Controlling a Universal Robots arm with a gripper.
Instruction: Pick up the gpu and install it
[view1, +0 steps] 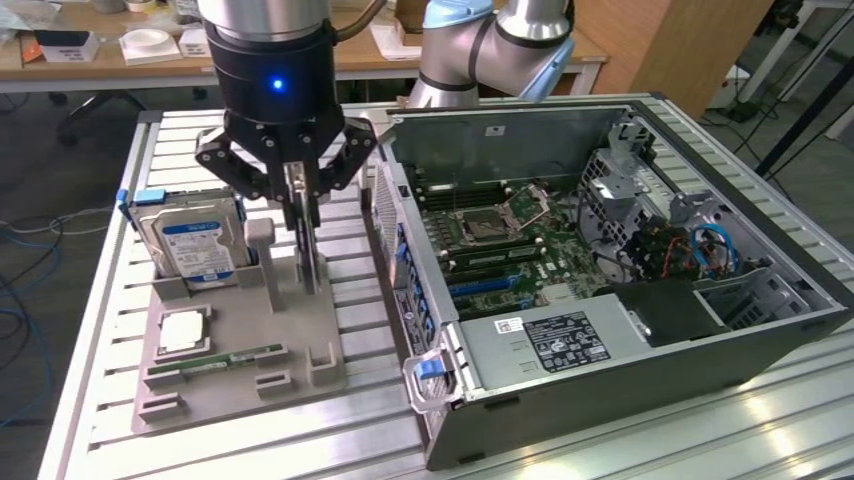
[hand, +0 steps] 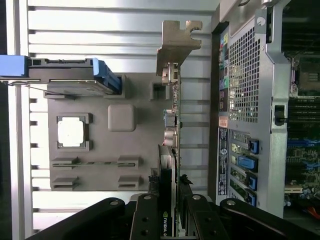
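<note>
Claw (view1: 302, 203) pinching the gpu (view1: 311, 250), card upright and edge-on left of centre in the exterior view, at the grey tray (view1: 320, 340) on the counter (view1: 100, 330), hard drive (view1: 196, 245) to its left, open computer case (view1: 601, 260) at right

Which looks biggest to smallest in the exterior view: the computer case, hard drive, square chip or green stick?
1. Open black metal computer case.
2. Boxy silver hard drive with blue label.
3. Square silver processor chip and narrow green memory stick: unsure, the stick looks longer, the chip wider.
</note>
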